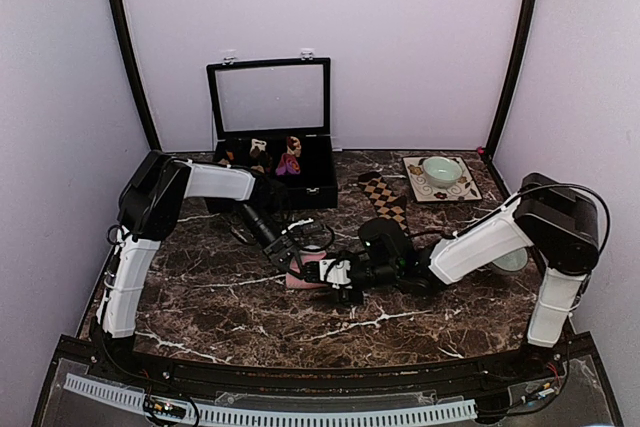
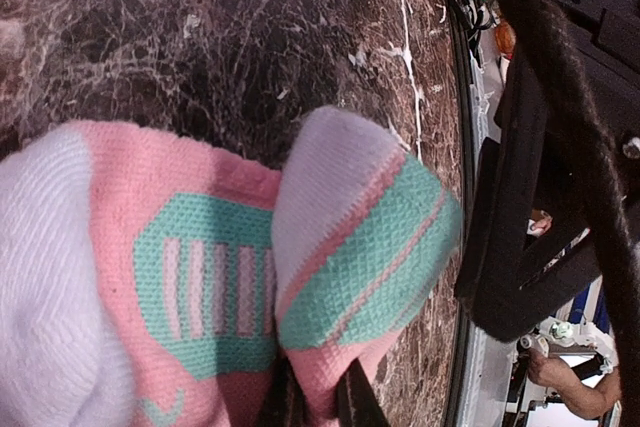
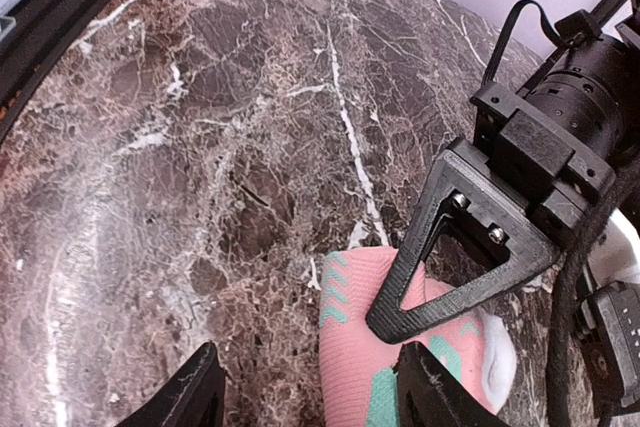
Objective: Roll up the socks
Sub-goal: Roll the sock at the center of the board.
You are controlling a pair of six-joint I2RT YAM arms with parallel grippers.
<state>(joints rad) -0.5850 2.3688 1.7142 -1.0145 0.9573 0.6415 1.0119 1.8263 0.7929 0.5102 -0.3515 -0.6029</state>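
The pink sock (image 1: pixel 308 274), with mint-green marks and a white end, lies folded on the marble table (image 1: pixel 220 297) near the middle. My left gripper (image 1: pixel 298 259) is shut on it: in the left wrist view the two fingers pinch a pink fold (image 2: pixel 320 387) at the bottom edge. My right gripper (image 3: pixel 305 399) is open and straddles the sock's near end (image 3: pixel 365 367); its right finger (image 3: pixel 432 392) lies against the fabric, its left finger (image 3: pixel 180 397) stands apart over bare marble. The dark brown diamond-check sock (image 1: pixel 385 197) lies flat farther back.
An open black box (image 1: pixel 270 162) with a glass lid holds small sock bundles at the back. A patterned tile with a pale green bowl (image 1: pixel 441 169) sits back right. Another bowl (image 1: pixel 512 262) shows under the right arm.
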